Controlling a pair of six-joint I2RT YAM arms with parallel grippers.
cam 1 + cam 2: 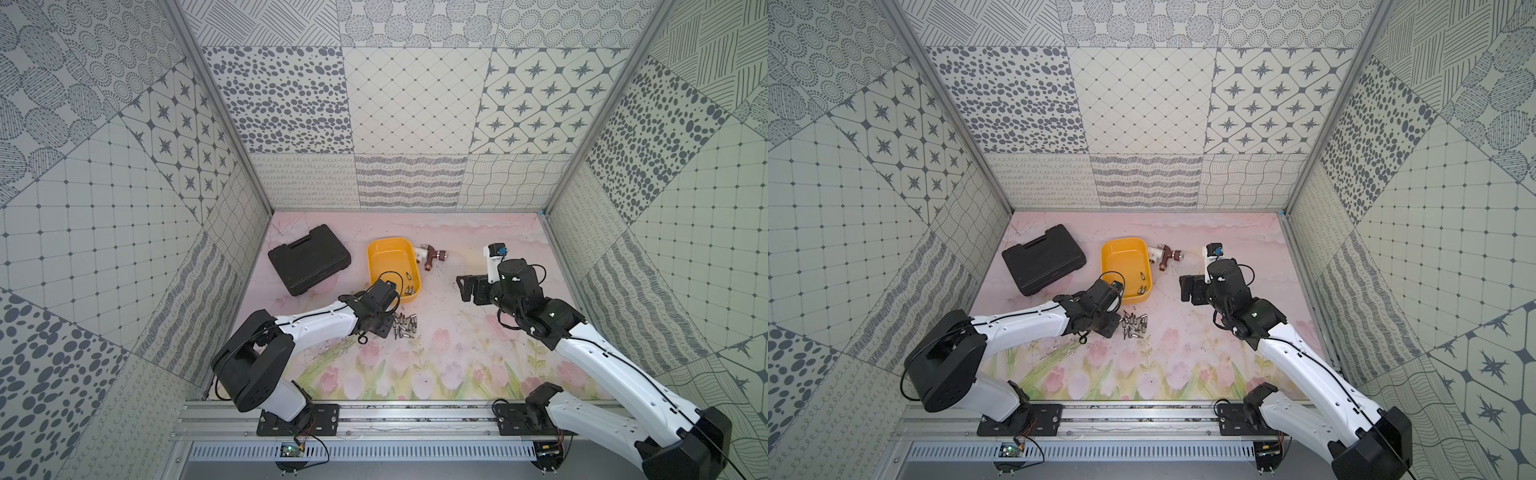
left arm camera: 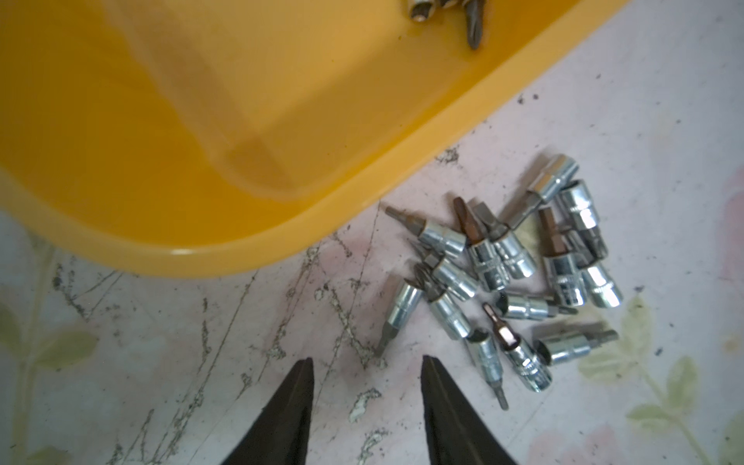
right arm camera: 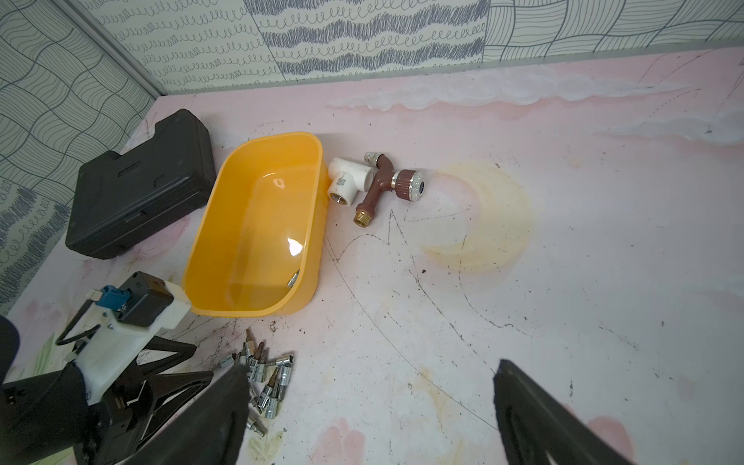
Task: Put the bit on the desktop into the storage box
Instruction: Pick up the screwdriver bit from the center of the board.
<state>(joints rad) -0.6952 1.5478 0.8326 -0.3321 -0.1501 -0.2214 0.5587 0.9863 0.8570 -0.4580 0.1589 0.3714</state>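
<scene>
Top views both put the left end effector (image 1: 384, 328) low over the counter (image 1: 457, 357), right beside the heap of bits (image 1: 405, 326). The storage box (image 1: 388, 257) lies just beyond it, with a few stored bits (image 1: 409, 286) inside.

Left wrist view: fingers partly spread, nothing between them. The heap sits just past the tips, off to one side. A picking step, I'd judge — next it must shift over a single bit and pinch it alone.

Right wrist view: right end effector (image 3: 370, 366) spread wide, empty — the heap lies off beside one finger, untouched.
</scene>
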